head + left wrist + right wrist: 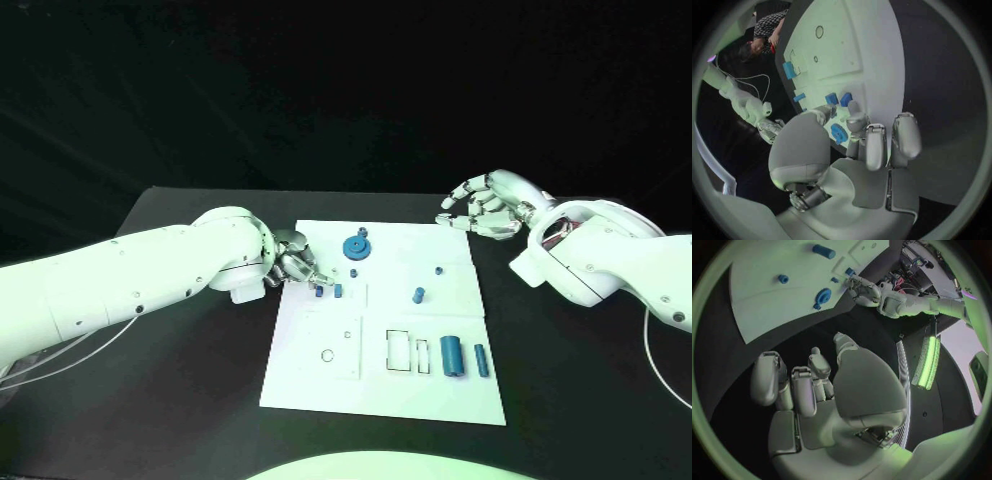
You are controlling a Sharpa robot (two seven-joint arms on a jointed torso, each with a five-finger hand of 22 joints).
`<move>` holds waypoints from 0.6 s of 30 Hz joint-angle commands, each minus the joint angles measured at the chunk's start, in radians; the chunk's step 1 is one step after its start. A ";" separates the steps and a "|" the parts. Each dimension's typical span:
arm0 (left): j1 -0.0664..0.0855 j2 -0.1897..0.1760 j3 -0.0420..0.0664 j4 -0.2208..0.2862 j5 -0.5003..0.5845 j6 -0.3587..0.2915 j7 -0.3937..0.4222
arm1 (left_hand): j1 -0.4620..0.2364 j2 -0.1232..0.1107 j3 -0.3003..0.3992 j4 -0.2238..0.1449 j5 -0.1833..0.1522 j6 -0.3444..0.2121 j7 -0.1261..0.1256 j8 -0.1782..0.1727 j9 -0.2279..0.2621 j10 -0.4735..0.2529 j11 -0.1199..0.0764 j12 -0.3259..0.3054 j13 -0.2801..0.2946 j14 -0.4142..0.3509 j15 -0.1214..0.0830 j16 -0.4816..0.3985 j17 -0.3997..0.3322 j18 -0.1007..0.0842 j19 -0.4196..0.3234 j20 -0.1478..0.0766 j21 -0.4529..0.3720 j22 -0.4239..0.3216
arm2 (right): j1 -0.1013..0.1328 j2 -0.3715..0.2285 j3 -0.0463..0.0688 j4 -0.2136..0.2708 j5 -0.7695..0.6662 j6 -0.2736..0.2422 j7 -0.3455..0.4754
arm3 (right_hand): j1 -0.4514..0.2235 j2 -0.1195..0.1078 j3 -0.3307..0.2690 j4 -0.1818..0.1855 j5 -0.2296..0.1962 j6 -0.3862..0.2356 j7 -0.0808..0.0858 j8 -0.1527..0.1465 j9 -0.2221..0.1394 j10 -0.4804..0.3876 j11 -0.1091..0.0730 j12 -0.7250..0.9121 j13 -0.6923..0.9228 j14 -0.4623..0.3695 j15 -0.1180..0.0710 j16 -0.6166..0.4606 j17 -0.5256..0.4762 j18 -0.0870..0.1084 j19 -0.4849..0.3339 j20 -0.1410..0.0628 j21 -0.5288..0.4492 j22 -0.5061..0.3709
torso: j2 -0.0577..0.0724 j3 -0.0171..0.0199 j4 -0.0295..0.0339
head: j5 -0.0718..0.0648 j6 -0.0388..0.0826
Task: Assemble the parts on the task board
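- Lying in the middle of the black tabletop [173,400], the white task board [387,330] carries several small blue parts.
- The left hand [296,262] sits at the board's left edge, fingers curled down toward two small blue pegs [327,291] that stand close together just inside that edge.
- In the left wrist view the fingertips [856,120] reach right up to those pegs [837,98]; whether they actually pinch one I cannot tell.
- A round blue gear [355,246] sits on the far part of the board, just beyond the left hand and near its fingers.
- A small blue piece [418,295] lies toward the board's right side, with a tinier blue bit [437,268] a little farther back.
- On the near right part of the board, a thick blue cylinder [451,353] and a thinner blue pin [480,359] lie side by side, beside two outlined rectangular slots [408,352].
- The right hand [483,208] hovers over the tabletop just beyond the board's far right corner, apart from the board.
- Its fingers are curled inward with nothing between them, as the right wrist view [817,390] also shows.
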 commanded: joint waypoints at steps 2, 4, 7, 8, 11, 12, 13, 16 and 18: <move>-0.001 -0.009 0.007 0.004 0.143 -0.129 0.131 | 0.053 0.013 -0.019 -0.001 0.014 -0.072 0.034 -0.038 -0.013 -0.120 0.031 -0.132 -0.167 0.018 0.029 -0.076 -0.018 0.034 -0.111 0.017 -0.089 -0.144 | -0.001 0.000 0.000 0.000 -0.004 0.007 0.013 | -0.004 -0.001 -0.001 0.002 0.005 -0.006 -0.002 0.003 -0.001 -0.003 0.001 -0.001 0.000 0.079 -0.007 -0.005 0.155 0.013 -0.009 -0.001 -0.004 0.071 | -0.001 0.0003 0.0005 | -0.003 0.004; -0.001 -0.013 0.009 0.006 0.177 -0.182 0.179 | 0.070 0.013 -0.027 -0.001 0.016 -0.116 0.059 -0.065 -0.025 -0.198 0.053 -0.201 -0.250 -0.003 0.049 -0.104 -0.062 0.046 -0.161 0.031 -0.131 -0.206 | -0.001 0.000 0.000 -0.001 -0.004 0.006 0.013 | -0.004 -0.001 -0.001 0.002 0.005 -0.006 -0.002 0.003 -0.001 -0.003 0.001 -0.001 0.000 0.079 -0.007 -0.005 0.155 0.013 -0.009 -0.001 -0.004 0.071 | -0.001 0.0002 0.0004 | -0.004 0.006; 0.000 -0.019 0.012 0.009 0.216 -0.258 0.250 | 0.085 0.009 -0.046 0.000 0.015 -0.151 0.079 -0.085 -0.038 -0.236 0.073 -0.207 -0.258 -0.036 0.068 -0.141 -0.124 0.061 -0.224 0.049 -0.187 -0.284 | -0.001 -0.001 0.000 -0.001 -0.004 0.005 0.013 | -0.004 -0.001 -0.001 0.002 0.005 -0.006 -0.002 0.003 -0.001 -0.003 0.001 -0.001 0.000 0.079 -0.007 -0.005 0.155 0.013 -0.009 -0.001 -0.004 0.071 | 0.000 0.0002 0.0002 | -0.005 0.005; 0.000 -0.021 0.013 0.010 0.227 -0.278 0.272 | 0.093 0.007 -0.055 -0.001 0.015 -0.172 0.091 -0.091 -0.044 -0.266 0.085 -0.214 -0.263 -0.083 0.078 -0.198 -0.210 0.077 -0.291 0.058 -0.246 -0.367 | -0.001 -0.002 0.000 -0.001 -0.004 0.004 0.013 | -0.004 -0.001 -0.001 0.002 0.005 -0.006 -0.002 0.003 -0.001 -0.003 0.001 -0.001 0.000 0.079 -0.007 -0.005 0.155 0.013 -0.009 -0.001 -0.004 0.071 | 0.000 0.0003 0.0004 | -0.005 0.006; 0.000 -0.026 0.014 0.016 0.234 -0.319 0.329 | 0.142 0.007 -0.073 -0.001 0.017 -0.240 0.122 -0.108 -0.068 -0.350 0.114 -0.237 -0.289 -0.138 0.105 -0.253 -0.296 0.095 -0.361 0.083 -0.327 -0.463 | -0.001 -0.004 0.000 -0.002 -0.004 0.002 0.014 | -0.004 -0.001 -0.001 0.002 0.005 -0.006 -0.002 0.003 -0.001 -0.003 0.001 -0.001 0.000 0.079 -0.007 -0.005 0.155 0.013 -0.009 -0.001 -0.004 0.071 | 0.000 0.0001 0.0008 | -0.007 0.007; -0.001 -0.026 0.014 0.019 0.225 -0.325 0.343 | 0.158 0.006 -0.075 -0.002 0.017 -0.248 0.127 -0.107 -0.073 -0.368 0.120 -0.245 -0.297 -0.156 0.110 -0.273 -0.325 0.100 -0.383 0.088 -0.352 -0.493 | -0.001 -0.004 0.000 -0.002 -0.004 0.001 0.014 | -0.004 -0.001 -0.001 0.002 0.005 -0.006 -0.002 0.003 -0.001 -0.003 0.001 -0.001 0.000 0.079 -0.007 -0.005 0.155 0.013 -0.009 -0.001 -0.004 0.071 | 0.000 0.0000 0.0011 | -0.009 0.008; -0.001 -0.026 0.014 0.022 0.214 -0.328 0.355 | 0.175 0.005 -0.076 -0.003 0.018 -0.252 0.130 -0.104 -0.077 -0.379 0.123 -0.249 -0.304 -0.161 0.113 -0.278 -0.333 0.102 -0.387 0.091 -0.362 -0.502 | -0.001 -0.005 0.000 -0.002 -0.004 0.001 0.014 | -0.004 -0.001 -0.001 0.002 0.005 -0.006 -0.002 0.003 -0.001 -0.003 0.001 -0.001 0.000 0.079 -0.007 -0.005 0.155 0.013 -0.009 -0.001 -0.004 0.071 | 0.000 -0.0001 0.0012 | -0.009 0.009; -0.001 -0.023 0.014 0.034 0.142 -0.338 0.399 | 0.284 -0.003 -0.057 -0.010 0.014 -0.277 0.146 -0.100 -0.101 -0.448 0.140 -0.308 -0.362 -0.219 0.128 -0.334 -0.421 0.106 -0.409 0.105 -0.404 -0.535 | -0.001 -0.005 0.000 -0.003 -0.004 -0.002 0.016 | -0.005 0.000 -0.001 0.002 0.005 -0.006 -0.002 0.004 -0.001 -0.004 0.001 -0.002 -0.002 0.078 -0.007 -0.006 0.153 0.014 -0.009 -0.001 -0.006 0.070 | 0.000 -0.0004 0.0018 | -0.011 0.010; -0.001 -0.018 0.012 0.040 0.079 -0.348 0.429 | 0.341 -0.010 -0.039 -0.021 0.014 -0.293 0.151 -0.108 -0.123 -0.468 0.145 -0.335 -0.393 -0.229 0.132 -0.338 -0.435 0.107 -0.410 0.111 -0.414 -0.541 | -0.001 -0.006 0.000 -0.003 -0.004 -0.003 0.017 | -0.005 0.000 -0.001 0.002 0.005 -0.006 -0.002 0.004 -0.001 -0.004 0.001 -0.002 -0.002 0.078 -0.007 -0.006 0.153 0.014 -0.009 -0.001 -0.006 0.070 | 0.000 -0.0006 0.0015 | -0.012 0.010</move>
